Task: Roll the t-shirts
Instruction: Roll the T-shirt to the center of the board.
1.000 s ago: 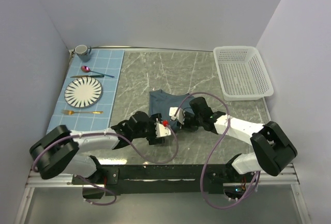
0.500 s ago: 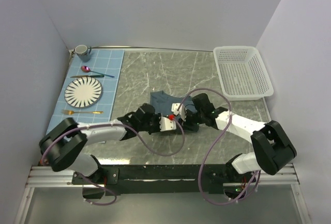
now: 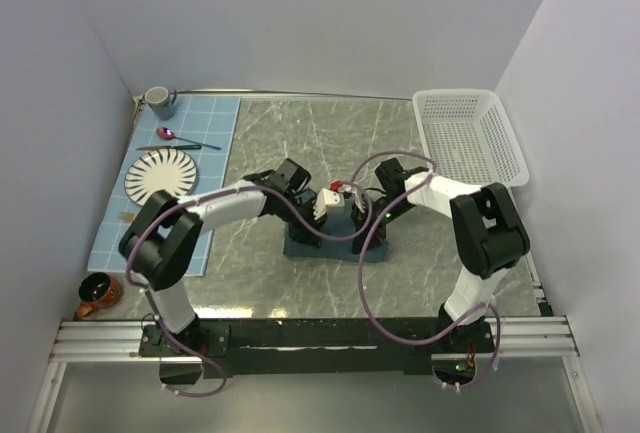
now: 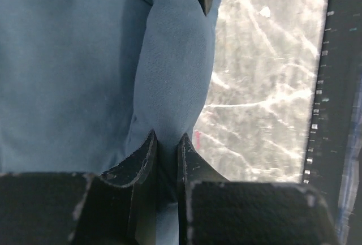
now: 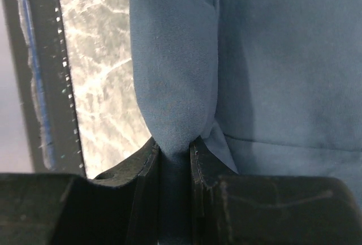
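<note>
1. Two grippers met nose to nose over the middle of the marble table.
2. Left gripper: jaws drawn nearly together, clamped on a puffed ridge of the t-shirt. Cloth filled the narrow gap between its fingers.
3. Right gripper: likewise pinched tight on the other end of that ridge, with cloth bunched between its fingers.
4. The ridge ran straight from one gripper to the other. Each wrist view caught the opposite gripper's fingertips at its top edge.
5. The t-shirt lay directly under and between both grippers as a compact folded slab. Flat layers spread off one side of the ridge; bare marble showed on the other.
6. White basket: beyond and to the right of the right gripper, well apart.
7. Light blue placemat with striped plate: well left of the left gripper. Mug stood at the placemat's far corner.
8. Brown cup: nearer than the left gripper and far to its left, by the table's near edge.
</note>
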Available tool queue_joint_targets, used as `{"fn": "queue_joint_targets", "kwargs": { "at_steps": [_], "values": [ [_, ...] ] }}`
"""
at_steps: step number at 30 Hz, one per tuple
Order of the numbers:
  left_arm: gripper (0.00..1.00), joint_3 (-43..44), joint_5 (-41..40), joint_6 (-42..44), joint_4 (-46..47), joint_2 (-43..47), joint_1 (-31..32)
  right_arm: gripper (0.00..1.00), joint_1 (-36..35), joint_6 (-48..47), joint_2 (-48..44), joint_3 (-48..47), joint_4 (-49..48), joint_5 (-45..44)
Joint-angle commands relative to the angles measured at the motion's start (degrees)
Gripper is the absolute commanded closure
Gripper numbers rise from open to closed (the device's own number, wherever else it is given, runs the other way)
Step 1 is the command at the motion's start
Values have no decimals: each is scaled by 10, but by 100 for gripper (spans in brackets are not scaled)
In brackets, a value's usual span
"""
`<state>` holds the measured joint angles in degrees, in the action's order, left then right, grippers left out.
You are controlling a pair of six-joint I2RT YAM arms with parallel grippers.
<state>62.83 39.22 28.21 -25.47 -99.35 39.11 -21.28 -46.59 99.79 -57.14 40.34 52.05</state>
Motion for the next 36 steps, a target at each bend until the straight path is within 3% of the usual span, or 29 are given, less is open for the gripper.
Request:
{"fn": "queue_joint_targets", "kwargs": {
  "at_steps": [1, 8, 12, 18, 21, 26, 32, 34, 35, 36],
  "values": [
    [91, 62, 79, 10, -106, -63, -26, 93, 32, -45, 62, -44, 134, 0],
    [90, 133, 77, 12, -143, -168, -63, 92, 55, 10, 112, -64, 108, -21],
    [88, 194, 74, 10, -191, -244, -72, 87, 55, 103, 135, -89, 76, -49],
    [92, 218, 90, 33, -244, -272, -74, 62, 97, 190, 111, -69, 5, -50],
    [91, 214, 81, 48, -263, -264, -75, 47, 153, 233, 37, -42, -40, -18],
    [91, 236, 75, 59, -302, -281, -76, 41, 205, 283, -77, 3, -64, -34],
    [90, 262, 78, 59, -317, -303, -75, 35, 203, 279, -346, 136, -146, -136],
    [90, 260, 79, 52, -314, -304, -75, 26, 165, 225, -451, 178, -175, -169],
    [90, 256, 78, 51, -315, -302, -75, 2, 136, 203, -484, 218, -186, -181],
    [90, 252, 75, 49, -309, -301, -75, 0, 105, 181, -544, 238, -212, -202]
  ]
}}
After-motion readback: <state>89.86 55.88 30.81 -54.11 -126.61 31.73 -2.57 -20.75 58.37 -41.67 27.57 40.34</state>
